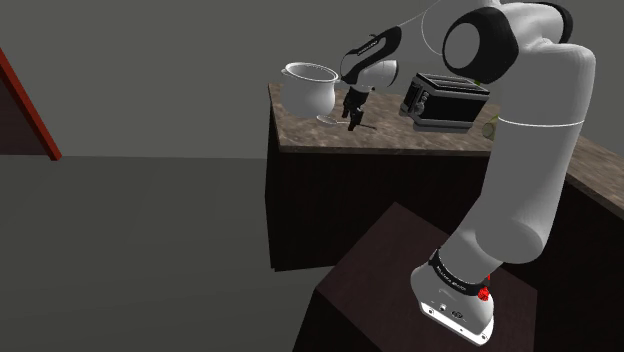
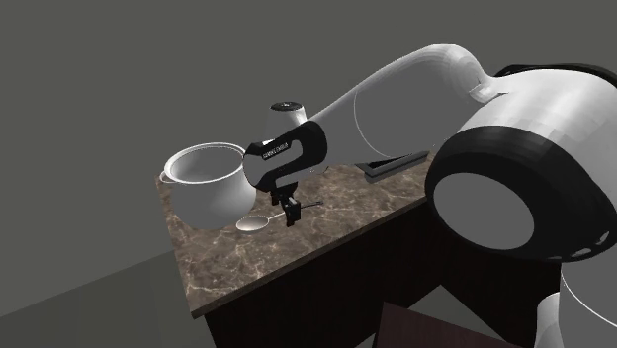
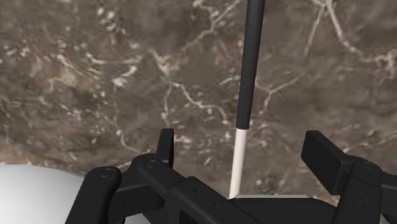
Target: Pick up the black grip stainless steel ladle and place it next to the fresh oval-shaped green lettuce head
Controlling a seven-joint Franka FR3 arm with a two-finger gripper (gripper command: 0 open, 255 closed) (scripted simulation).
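Ladle (image 2: 253, 223) is lying flat on the counter (image 2: 297, 257) right beside the pot (image 2: 208, 188), gripper (image 2: 292, 219) down low with fingers (image 3: 164, 149) spread either side of the handle (image 3: 247, 63) but not clamped, so nothing's grabbed yet, squeeze, lift and drop-off all left

The arm (image 1: 540, 170) has rounded white links, dark joints, a black 2-finger gripper (image 2: 293, 218) and a red-knobbed base (image 1: 452, 305).

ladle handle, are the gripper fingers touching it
Apart. In the wrist view the ladle lies between the gripper's open fingers, with bare counter showing on both sides of it.
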